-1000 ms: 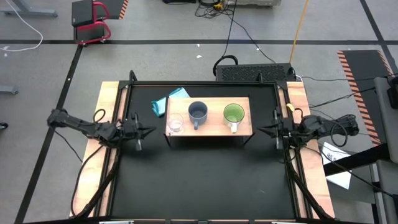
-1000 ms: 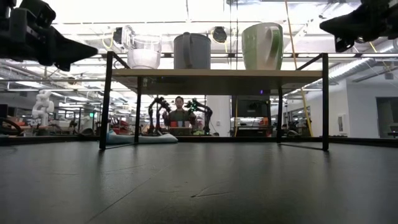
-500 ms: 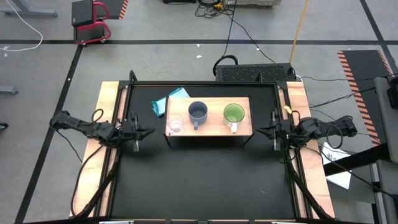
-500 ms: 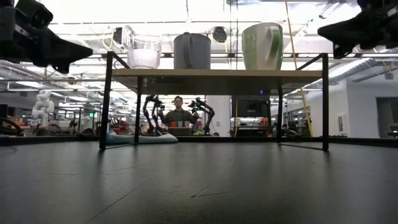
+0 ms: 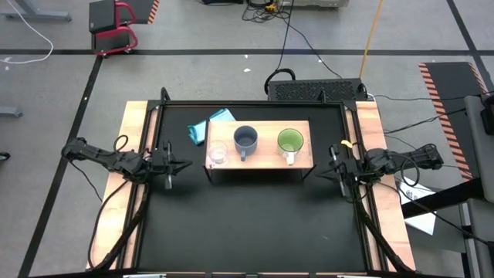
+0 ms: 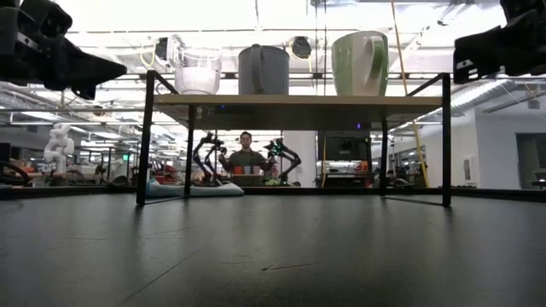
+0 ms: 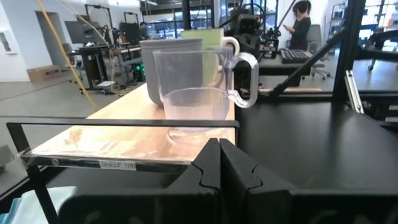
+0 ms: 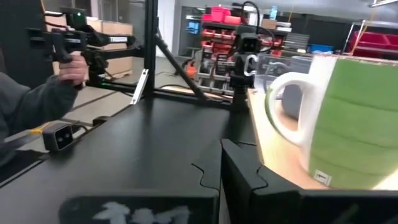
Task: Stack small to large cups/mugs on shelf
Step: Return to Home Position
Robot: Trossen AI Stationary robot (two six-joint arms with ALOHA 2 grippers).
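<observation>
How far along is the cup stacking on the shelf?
Done: the glass cup, grey mug and green mug stand on the shelf in a row, small to large. In hand: nothing; the left gripper and right gripper are shut, empty, flanking the shelf. Remaining: probably just parking the arms.

The black table (image 5: 247, 220) carries a wooden shelf (image 5: 266, 160), with a blue cloth (image 5: 207, 127) behind its left end. On the shelf, left to right: glass cup (image 5: 217, 154), grey mug (image 5: 245, 140), green mug (image 5: 289, 141).
</observation>
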